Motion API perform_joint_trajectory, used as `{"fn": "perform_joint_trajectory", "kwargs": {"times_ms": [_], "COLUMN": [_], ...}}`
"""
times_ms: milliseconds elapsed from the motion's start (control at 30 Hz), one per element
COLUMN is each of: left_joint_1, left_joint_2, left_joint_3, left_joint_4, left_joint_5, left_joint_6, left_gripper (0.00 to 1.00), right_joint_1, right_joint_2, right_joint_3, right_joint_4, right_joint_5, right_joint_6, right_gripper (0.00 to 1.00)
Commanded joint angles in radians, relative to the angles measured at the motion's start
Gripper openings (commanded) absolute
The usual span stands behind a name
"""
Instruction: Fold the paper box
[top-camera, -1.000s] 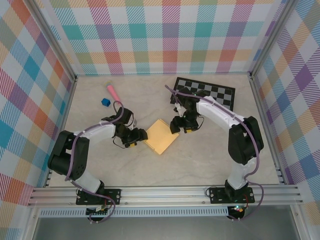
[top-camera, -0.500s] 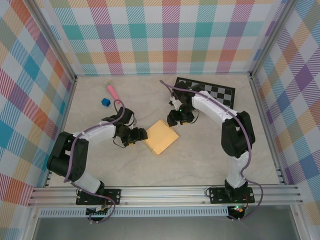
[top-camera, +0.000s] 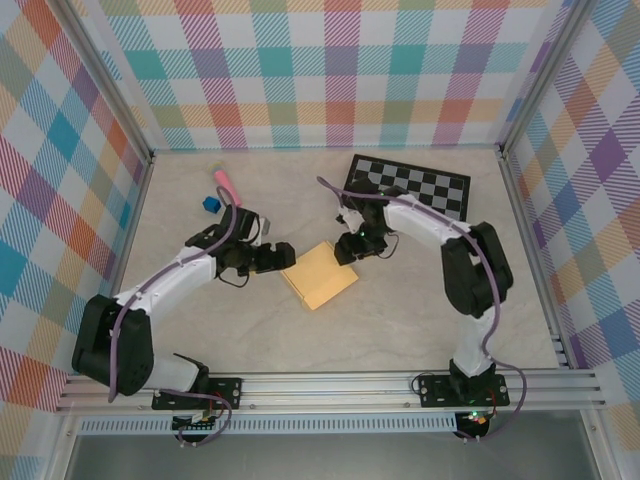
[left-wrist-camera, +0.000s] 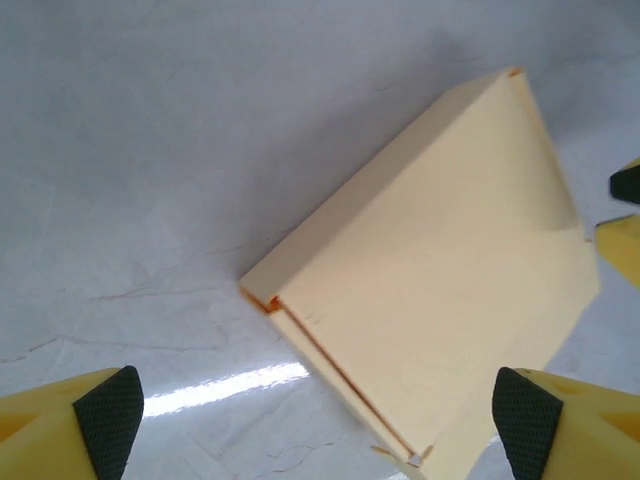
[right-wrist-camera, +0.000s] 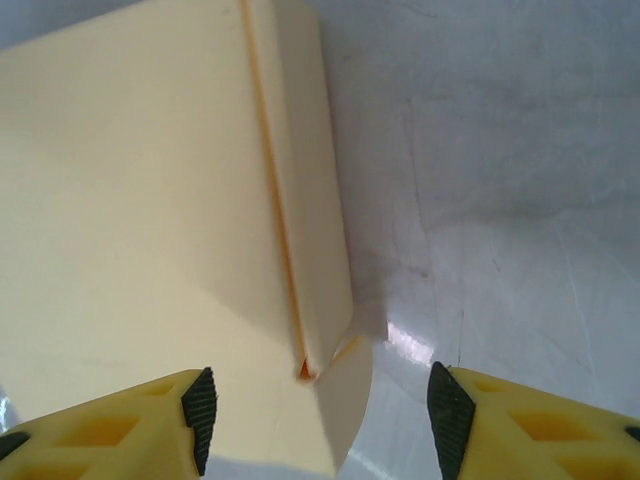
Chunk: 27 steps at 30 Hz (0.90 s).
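The yellow-orange thin cardboard paper box (top-camera: 320, 276) was found lying flat and closed on the pale counter (top-camera: 420, 320) between both grippers. One rounded tab (right-wrist-camera: 345, 410) was judged not yet tucked. The left gripper (top-camera: 282, 258) was spread wide and empty. The right gripper (top-camera: 346, 249) was parted around the box's corner, with nothing clasped.

Paper box (right-wrist-camera: 140, 200), left side off-frame

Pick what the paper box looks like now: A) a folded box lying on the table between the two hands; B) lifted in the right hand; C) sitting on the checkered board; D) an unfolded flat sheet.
A: the paper box lies folded on the table, with the left hand and right hand on either side.
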Motion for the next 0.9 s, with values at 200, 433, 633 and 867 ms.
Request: {"fn": "perform_joint_trajectory", "kwargs": {"times_ms": [200,433,633,867], "left_joint_1": [-0.002,0.005,0.005,0.005], "left_joint_2": [0.089,0.214,0.293,0.419], "left_joint_3": [0.102,0.137,0.158,0.238], "left_joint_4": [0.044,-0.008,-0.008,-0.037], "left_joint_5": [-0.024,-0.035,-0.017,0.066], "left_joint_6": [0.185,0.114,0.118,0.142], "left_gripper": [0.96,0.95,0.95,0.92], "right_joint_1": [0.111,0.234,0.289,0.314], "right_joint_2": [-0.365,-0.361,-0.356,-0.286], "right_joint_3": [-0.331,-0.464,-0.576,-0.644], "right_joint_4": [0.228,0.380,0.663,0.895], "right_joint_5": [-0.163,0.043,0.205,0.315], "right_joint_6": [-0.938,-1.197,-1.269,-1.319], "right_gripper": [0.65,0.66,0.68,0.68]}}
